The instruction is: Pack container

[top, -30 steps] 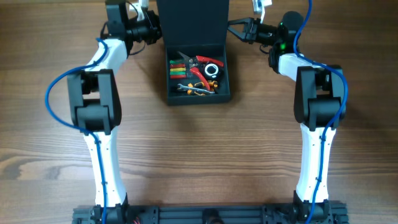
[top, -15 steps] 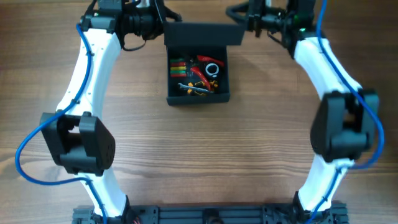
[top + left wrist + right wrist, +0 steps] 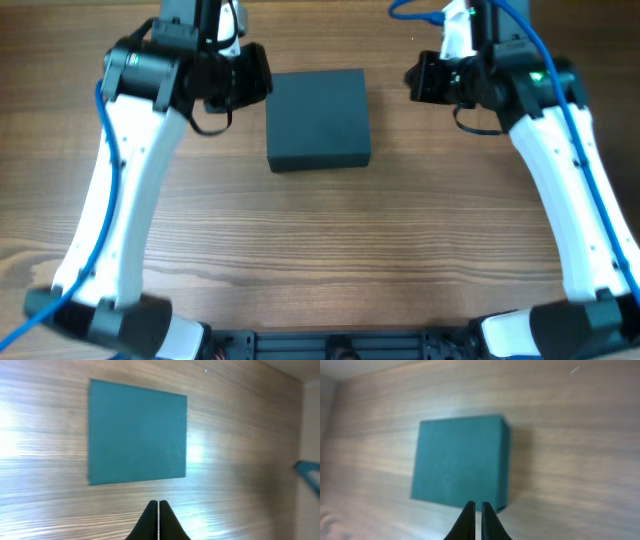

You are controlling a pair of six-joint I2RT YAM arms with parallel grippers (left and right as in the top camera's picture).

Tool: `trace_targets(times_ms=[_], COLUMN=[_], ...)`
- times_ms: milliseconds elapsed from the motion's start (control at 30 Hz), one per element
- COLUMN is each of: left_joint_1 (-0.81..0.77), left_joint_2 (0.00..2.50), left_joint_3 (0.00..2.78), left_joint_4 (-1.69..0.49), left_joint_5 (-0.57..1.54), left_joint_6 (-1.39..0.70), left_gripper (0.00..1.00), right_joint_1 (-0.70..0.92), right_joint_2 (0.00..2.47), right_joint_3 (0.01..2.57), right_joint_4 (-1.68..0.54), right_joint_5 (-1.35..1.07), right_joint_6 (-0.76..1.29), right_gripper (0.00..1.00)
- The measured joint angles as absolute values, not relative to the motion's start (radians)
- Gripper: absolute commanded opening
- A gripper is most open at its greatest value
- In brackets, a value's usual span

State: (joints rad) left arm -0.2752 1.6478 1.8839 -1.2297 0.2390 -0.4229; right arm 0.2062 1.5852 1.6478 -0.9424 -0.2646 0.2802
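The container (image 3: 318, 118), lid down on the tabletop (image 3: 320, 250) at upper centre of the overhead view, looks stiff and smooth-topped, so its opposite side walls seem the best hold; the left tool (image 3: 158, 510) and right tool (image 3: 475, 510) hang near it, both pinched narrow and empty

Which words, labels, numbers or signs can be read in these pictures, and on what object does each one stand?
None: no text can be read in any view.
The container has a plain closed lid without any label, and the table shows only wood grain.
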Motion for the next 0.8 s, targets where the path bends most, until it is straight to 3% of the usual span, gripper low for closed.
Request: trace_targets(times_ms=[300, 600, 800], left_joint_1=[-0.361, -0.362, -0.362], left_joint_2=[1.596, 1.812, 2.033], left_joint_3=[1.884, 1.812, 1.798], left_joint_4=[-1.424, -1.167, -1.155], left_joint_5=[-0.063, -0.023, 0.006], left_joint_6=[-0.419, -0.332, -0.299], left_gripper=[0.05, 0.05, 0.04], right_joint_1=[0.206, 0.236, 0.305], right_joint_2=[1.552, 1.766, 1.821], right_joint_3=[1.63, 1.463, 1.461], right_joint_4=[-0.978, -0.851, -0.843], right_joint_5=[-0.187, -0.369, -0.427], right_joint_6=[0.177, 0.116, 0.054], right_gripper=[0.05, 0.05, 0.05])
